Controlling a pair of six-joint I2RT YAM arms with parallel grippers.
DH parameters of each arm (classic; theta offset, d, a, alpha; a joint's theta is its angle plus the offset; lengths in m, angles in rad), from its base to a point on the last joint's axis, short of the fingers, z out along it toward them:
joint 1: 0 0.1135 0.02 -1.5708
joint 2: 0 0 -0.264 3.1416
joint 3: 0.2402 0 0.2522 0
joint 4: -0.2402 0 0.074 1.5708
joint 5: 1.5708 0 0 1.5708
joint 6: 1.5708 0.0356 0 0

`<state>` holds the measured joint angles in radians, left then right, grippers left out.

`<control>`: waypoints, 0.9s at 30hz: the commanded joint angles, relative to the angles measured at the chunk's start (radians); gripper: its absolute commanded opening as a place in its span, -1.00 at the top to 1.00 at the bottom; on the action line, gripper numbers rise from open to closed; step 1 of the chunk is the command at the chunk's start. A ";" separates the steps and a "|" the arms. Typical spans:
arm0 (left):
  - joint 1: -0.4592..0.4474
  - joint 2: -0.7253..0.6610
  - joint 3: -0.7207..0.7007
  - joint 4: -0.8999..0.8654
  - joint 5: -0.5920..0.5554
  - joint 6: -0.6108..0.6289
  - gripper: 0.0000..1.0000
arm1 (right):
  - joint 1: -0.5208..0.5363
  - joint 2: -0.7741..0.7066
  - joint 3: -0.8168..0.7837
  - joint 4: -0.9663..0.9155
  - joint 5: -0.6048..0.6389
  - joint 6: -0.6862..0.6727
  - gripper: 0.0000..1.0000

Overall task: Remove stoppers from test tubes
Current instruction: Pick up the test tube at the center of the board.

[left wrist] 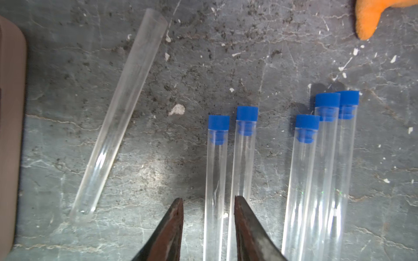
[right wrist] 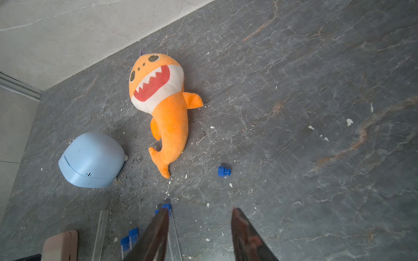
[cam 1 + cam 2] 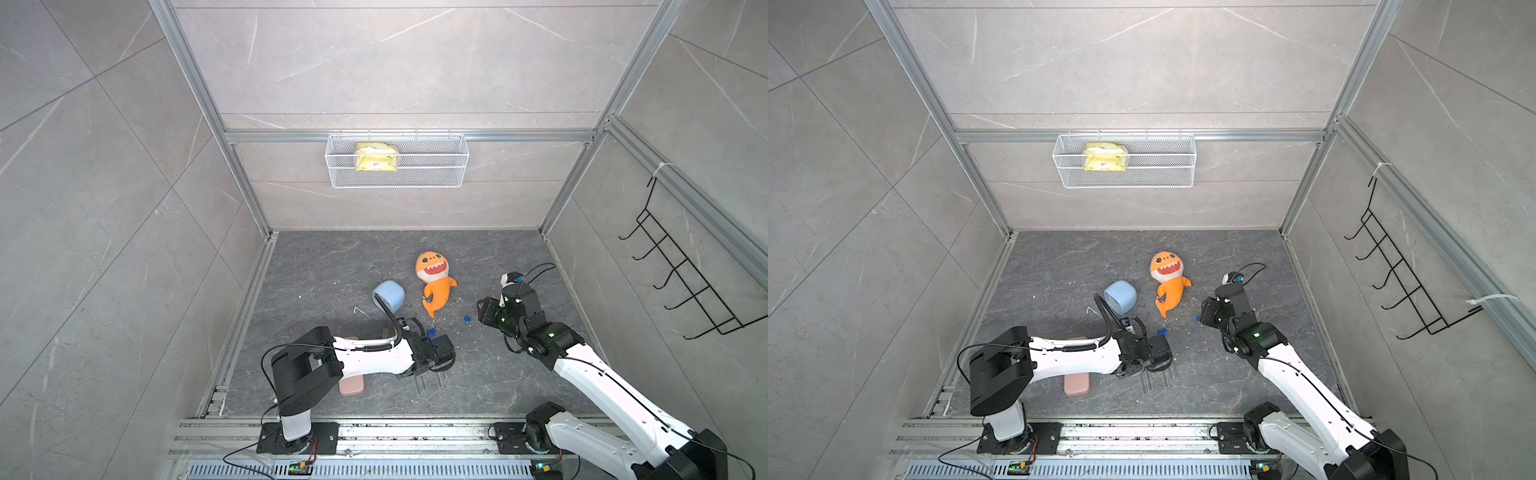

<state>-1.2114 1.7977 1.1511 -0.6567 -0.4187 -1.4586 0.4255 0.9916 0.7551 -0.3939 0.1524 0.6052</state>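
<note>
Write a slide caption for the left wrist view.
Left pincer open above five tubes with blue stoppers; one open tube lies apart.

I find nothing I can read; the yellow packet (image 3: 376,157) in the wire basket (image 3: 436,176) bears print, too small for me.

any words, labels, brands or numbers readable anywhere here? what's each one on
No text can be read in any view.
On the yellow packet in the wire basket: dark print, too small and blurred to read.
On the test tubes, blue stoppers, plush shark and pale blue cup: no lettering visible.
</note>
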 commanded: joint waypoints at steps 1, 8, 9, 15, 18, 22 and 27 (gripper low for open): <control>0.010 0.005 -0.009 0.006 0.012 0.015 0.21 | 0.006 0.005 -0.013 0.010 -0.008 -0.013 0.04; 0.021 0.029 -0.020 0.032 0.042 0.029 0.26 | 0.005 0.012 -0.014 0.014 -0.008 -0.013 0.04; 0.021 0.033 -0.019 0.032 0.044 0.032 0.27 | 0.006 0.012 -0.016 0.015 -0.007 -0.012 0.04; 0.023 0.052 -0.027 0.032 0.063 0.040 0.32 | 0.005 0.024 -0.015 0.024 -0.012 -0.013 0.04; 0.023 0.053 -0.035 0.033 0.075 0.038 0.41 | 0.006 0.033 -0.016 0.027 -0.017 -0.011 0.04; 0.021 0.045 -0.059 0.034 0.084 0.036 0.53 | 0.005 0.038 -0.020 0.036 -0.019 -0.008 0.04; 0.022 0.021 -0.085 0.033 0.086 0.044 0.63 | 0.006 0.042 -0.020 0.041 -0.018 -0.008 0.04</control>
<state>-1.1942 1.8259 1.1011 -0.6022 -0.3630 -1.4204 0.4255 1.0271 0.7437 -0.3691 0.1410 0.6052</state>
